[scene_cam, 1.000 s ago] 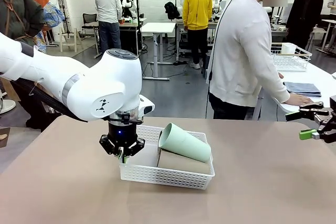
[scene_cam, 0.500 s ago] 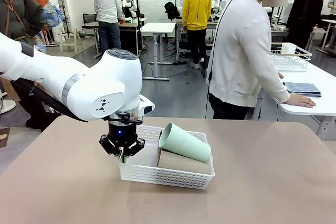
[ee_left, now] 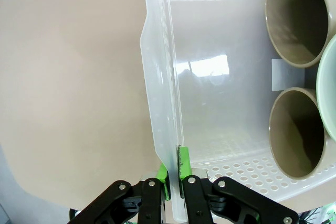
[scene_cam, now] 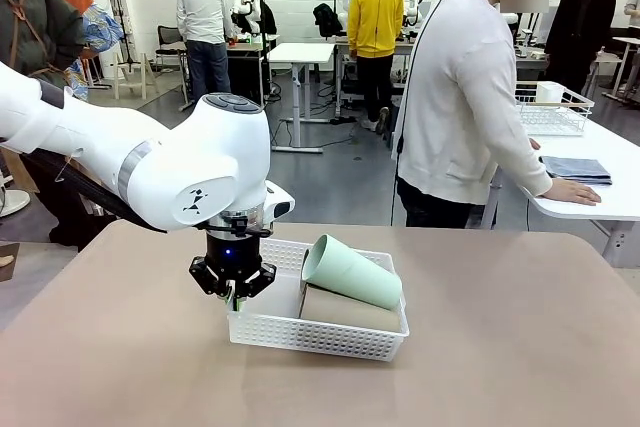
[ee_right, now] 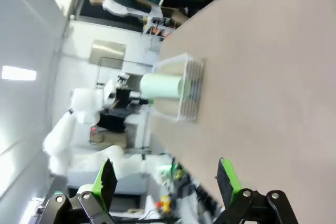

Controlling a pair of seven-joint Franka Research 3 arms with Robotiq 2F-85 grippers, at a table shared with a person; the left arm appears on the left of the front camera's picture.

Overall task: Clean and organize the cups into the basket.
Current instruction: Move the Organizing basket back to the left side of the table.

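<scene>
The white basket (scene_cam: 318,332) sits on the tabletop (scene_cam: 500,347) a little left of the middle, nearer the far edge than the near one. The left pincer (scene_cam: 233,297) points straight down at the basket's left end and is clamped on its thin side wall, one green pad (ee_left: 184,162) inside and the other outside. Three cups lie on their sides in the right part of the basket: two brown cups (ee_left: 299,17) side by side on the bottom, and a mint green cup (scene_cam: 352,273) resting on top of them, its mouth facing left. The right pincer (ee_right: 167,179) hangs well off to the side, its fingers spread wide with nothing between them.
</scene>
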